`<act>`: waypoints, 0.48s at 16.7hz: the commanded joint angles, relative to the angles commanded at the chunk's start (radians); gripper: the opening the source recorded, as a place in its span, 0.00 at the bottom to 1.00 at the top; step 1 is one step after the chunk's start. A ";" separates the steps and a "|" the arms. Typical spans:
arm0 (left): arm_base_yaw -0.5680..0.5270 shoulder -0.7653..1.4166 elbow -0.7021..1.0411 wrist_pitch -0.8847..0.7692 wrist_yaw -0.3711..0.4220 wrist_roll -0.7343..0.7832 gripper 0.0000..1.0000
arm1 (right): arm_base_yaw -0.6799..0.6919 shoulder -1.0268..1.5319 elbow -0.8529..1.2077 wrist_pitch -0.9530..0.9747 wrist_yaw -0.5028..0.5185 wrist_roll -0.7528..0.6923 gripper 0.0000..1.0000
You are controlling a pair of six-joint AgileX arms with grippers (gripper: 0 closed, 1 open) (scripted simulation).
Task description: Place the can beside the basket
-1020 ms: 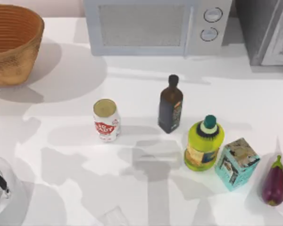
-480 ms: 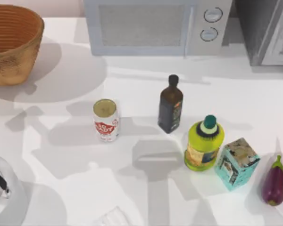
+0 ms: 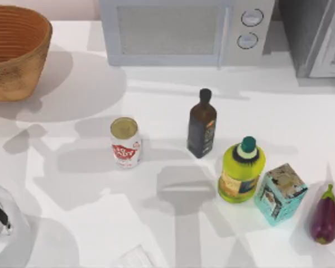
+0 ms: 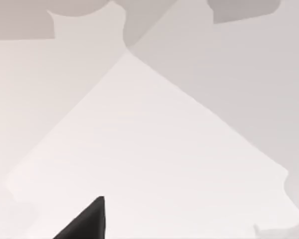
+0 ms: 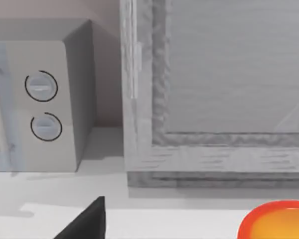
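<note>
Can (image 3: pixel 125 142) stands upright on the white table (image 3: pixel 72 167), left of centre, pale top up, red label facing the near edge. Nothing touching it. Basket (image 3: pixel 14 50) sits at the far left corner, well apart from the can, partly cut by the frame.

Dark brown bottle (image 3: pixel 201 124) is right of the can w/ a gap between. Yellow-green bottle (image 3: pixel 240 170) nearer and further right, teal carton (image 3: pixel 280 193) just beside it, eggplant (image 3: pixel 324 215) by the right edge. Microwave (image 3: pixel 184 30) along the back, grey cabinet (image 3: pixel 315 36) at back right. Kettle-like white thing (image 3: pixel 3 226) at near left.

My left wrist view: bare table w/ shadows, one dark finger tip (image 4: pixel 87 221) at the edge; can't tell how far my left fingers are apart. My right wrist view: microwave dials (image 5: pixel 42 107), the cabinet door, an orange-red rim (image 5: pixel 276 221), one dark finger tip (image 5: pixel 87 221); can't tell its spread either. Neither has hold of anything I can see.
</note>
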 joint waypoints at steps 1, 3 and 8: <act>0.002 0.004 -0.013 0.013 0.000 -0.001 1.00 | 0.000 0.000 0.000 0.000 0.000 0.000 1.00; 0.003 0.017 -0.057 0.069 0.000 0.000 1.00 | 0.000 0.000 0.000 0.000 0.000 0.000 1.00; 0.006 0.052 -0.163 0.214 0.000 0.004 1.00 | 0.000 0.000 0.000 0.000 0.000 0.000 1.00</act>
